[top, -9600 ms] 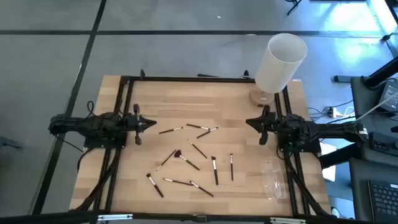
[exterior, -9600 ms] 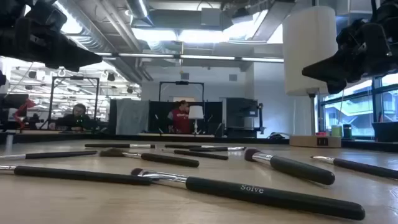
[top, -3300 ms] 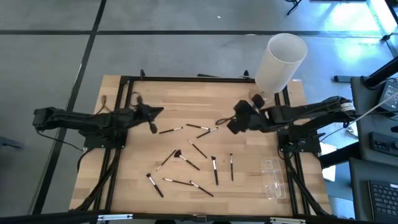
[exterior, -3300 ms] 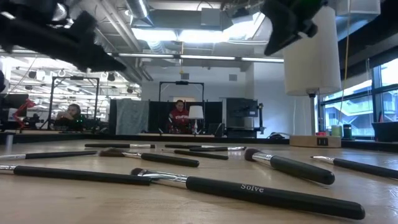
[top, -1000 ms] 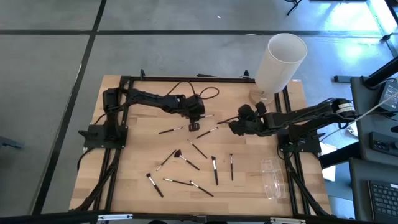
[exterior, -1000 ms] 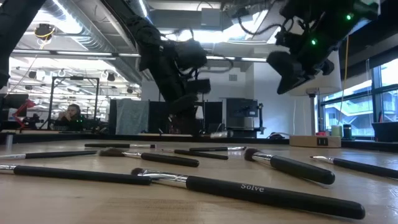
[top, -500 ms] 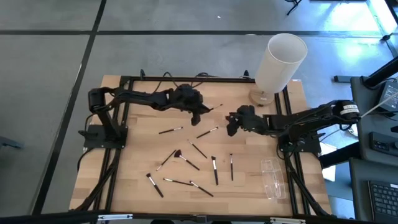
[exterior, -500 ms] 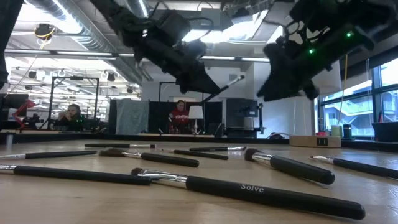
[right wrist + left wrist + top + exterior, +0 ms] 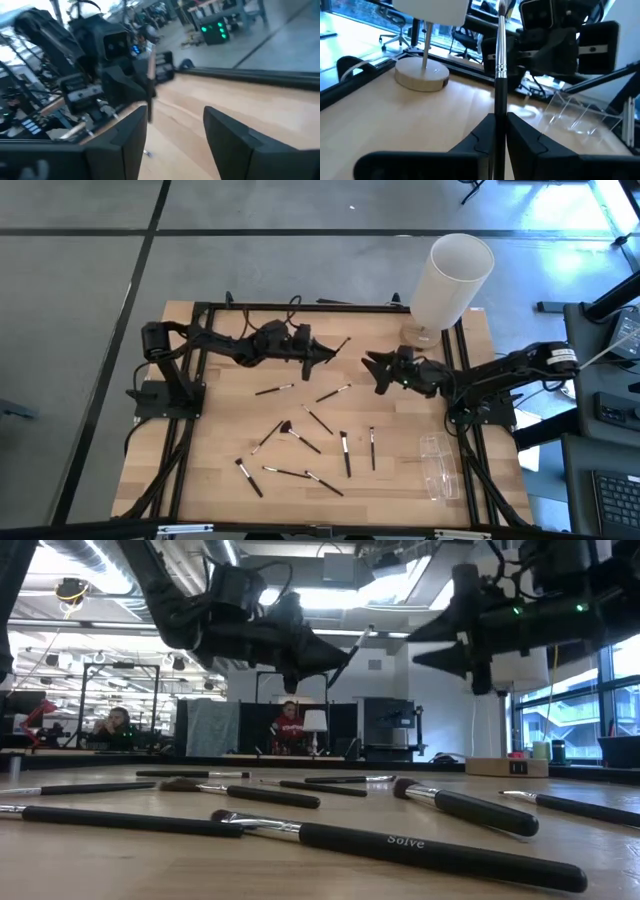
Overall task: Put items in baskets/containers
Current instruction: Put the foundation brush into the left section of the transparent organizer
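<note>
Jaws: left gripper (image 9: 325, 356) pinches one brush (image 9: 500, 75); right gripper (image 9: 372, 363) spread wide, empty.
Both hang above the table (image 9: 240, 410), tips facing, held brush slanting up and toward the back. Clear box (image 9: 437, 465) sits at the right near edge; other brushes (image 9: 300, 442) lie scattered mid-table.
</note>
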